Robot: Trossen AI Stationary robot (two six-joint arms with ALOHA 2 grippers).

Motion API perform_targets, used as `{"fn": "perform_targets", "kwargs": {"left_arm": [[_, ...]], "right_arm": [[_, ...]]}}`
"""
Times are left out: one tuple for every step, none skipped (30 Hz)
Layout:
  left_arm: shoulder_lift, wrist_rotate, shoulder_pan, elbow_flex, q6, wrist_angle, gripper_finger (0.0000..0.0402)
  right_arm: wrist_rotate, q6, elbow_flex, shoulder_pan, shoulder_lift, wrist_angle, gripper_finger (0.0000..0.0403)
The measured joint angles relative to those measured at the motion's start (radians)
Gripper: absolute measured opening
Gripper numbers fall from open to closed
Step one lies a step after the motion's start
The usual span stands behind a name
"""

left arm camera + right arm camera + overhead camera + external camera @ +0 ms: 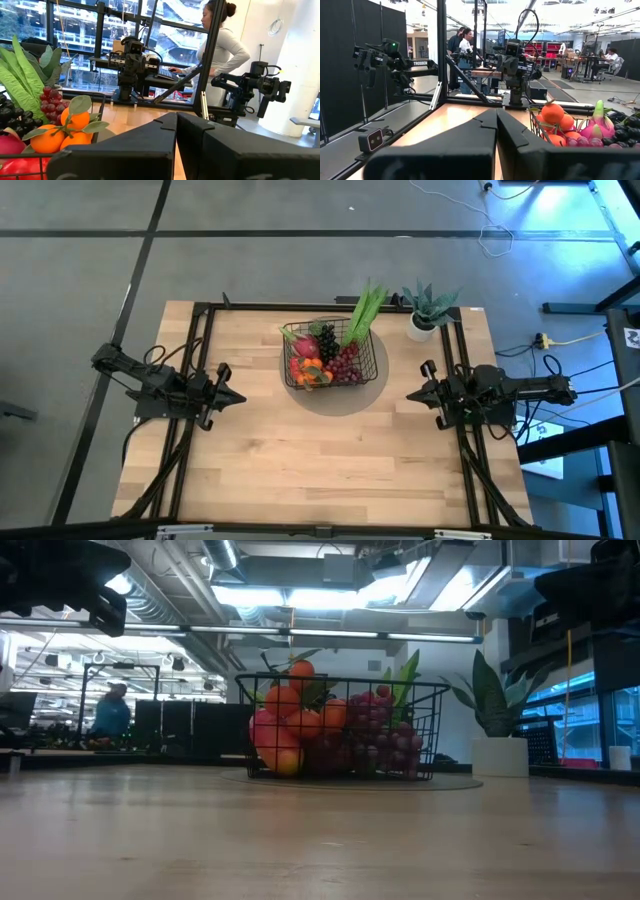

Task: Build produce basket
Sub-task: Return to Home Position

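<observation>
Produce (pixel 325 358) was loaded in the centre-frame basket (pixel 374 370). The left tool (pixel 228 394) and right tool (pixel 414 393), each pressed together and empty, were held clear. Homing was judged underway; only parking was required.

The left arm (pixel 150 380) is lying folded at its own side, the left gripper (pixel 236 396) pointing inward with fingers (pixel 125 145) pressing together. The right arm (pixel 520 388) is mirroring it, the right gripper (pixel 412 395) aiming inward, fingers (pixel 445 145) meeting.
</observation>
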Motion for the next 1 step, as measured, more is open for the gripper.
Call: {"fn": "perform_targets", "kwargs": {"left_arm": [[0.000,0.000,0.000,0.000,0.000,0.000,0.0000]], "right_arm": [[0.000,-0.001,0.000,0.000,0.000,0.000,0.0000]]}}
